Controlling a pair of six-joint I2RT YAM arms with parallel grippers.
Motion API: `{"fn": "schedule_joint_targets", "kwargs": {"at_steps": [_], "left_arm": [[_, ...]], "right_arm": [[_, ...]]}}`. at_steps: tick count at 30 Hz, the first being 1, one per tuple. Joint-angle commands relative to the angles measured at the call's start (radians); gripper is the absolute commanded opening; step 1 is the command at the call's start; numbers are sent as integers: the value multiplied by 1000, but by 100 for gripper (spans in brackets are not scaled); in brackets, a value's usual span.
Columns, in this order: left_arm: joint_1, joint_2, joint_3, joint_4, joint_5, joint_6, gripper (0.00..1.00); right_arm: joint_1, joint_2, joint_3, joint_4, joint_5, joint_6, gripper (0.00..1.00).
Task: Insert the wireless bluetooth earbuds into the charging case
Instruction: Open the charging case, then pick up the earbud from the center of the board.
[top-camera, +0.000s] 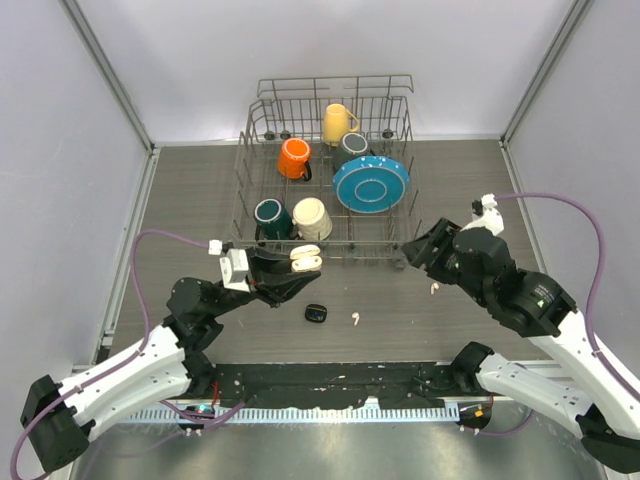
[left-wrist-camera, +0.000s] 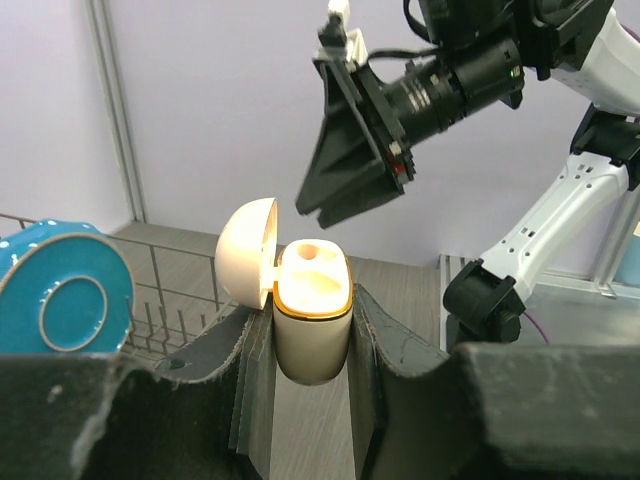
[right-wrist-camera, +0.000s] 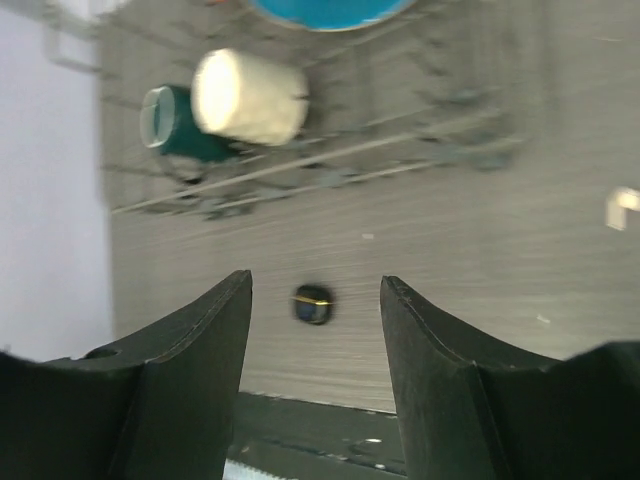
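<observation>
1. Nearest the arm bases, a small black object (top-camera: 316, 313) lies on the bench (top-camera: 200, 200). It looks like a second case, though that is hard to confirm at this size. Just to its right lies a white earbud (top-camera: 355, 319), loose and apart from both arms.
2. A little farther and well to the right lies a second white earbud (top-camera: 434, 288), on the near side of the right arm's wrist. Its stem direction is too small to read. No black earbuds show.
3. The left fingers (left-wrist-camera: 385, 340) pinch the cream charging case (left-wrist-camera: 312, 310) by its sides and hold it upright above the bench. The lid is hinged back to the left, and the wells face up and look empty.
4. The right fingers (right-wrist-camera: 190, 350) are spread with nothing between them. They point down at the bench, with the black object framed in their gap far below. Seen from the left wrist, they hang above and beyond the open case.
5. The right arm is the nearer one to the second white earbud. The coming pick likely depends on dropping toward the second earbud, which lies nearer than the fingertips rather than under them.
6. Farthest stands the dish rack (top-camera: 250, 150), which holds mugs and a blue plate (top-camera: 371, 183).
</observation>
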Motion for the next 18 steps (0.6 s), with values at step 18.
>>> {"fn": "schedule_joint_targets", "kwargs": {"at_steps": [18], "left_arm": [[-1, -51, 21, -103, -9, 89, 0]], "right_arm": [[-24, 58, -249, -48, -58, 2, 50]]}}
